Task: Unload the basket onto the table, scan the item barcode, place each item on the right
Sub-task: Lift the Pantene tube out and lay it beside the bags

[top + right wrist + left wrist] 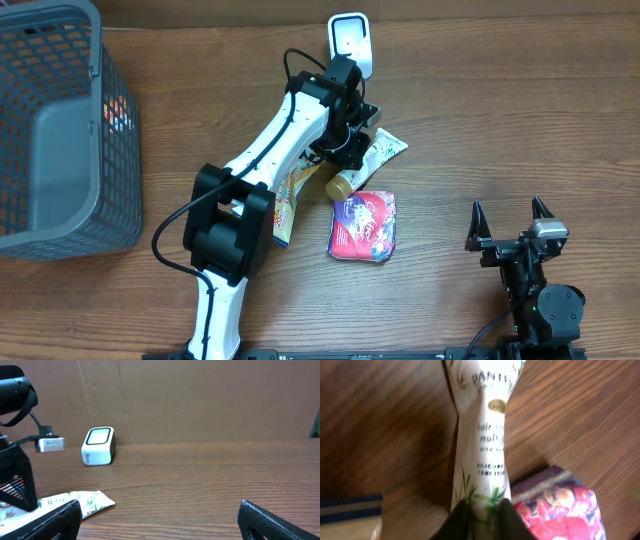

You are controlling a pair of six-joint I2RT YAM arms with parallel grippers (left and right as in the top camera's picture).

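Note:
A white tube with green leaf print [380, 151] lies on the wooden table, its tan cap [340, 185] toward the front. In the left wrist view the tube [482, 435] runs straight up from my left gripper [484, 510], whose two black fingers are nearly closed above it. From overhead, the left gripper [346, 150] sits over the tube's middle. The white barcode scanner [351, 40] stands just behind it, and it also shows in the right wrist view [98, 446]. My right gripper [512, 222] rests open at the front right, holding nothing.
A red patterned pouch [364, 225] lies just in front of the tube, touching its cap end. A yellow packet [287, 205] lies partly under the left arm. A grey mesh basket [60, 130] stands at the far left.

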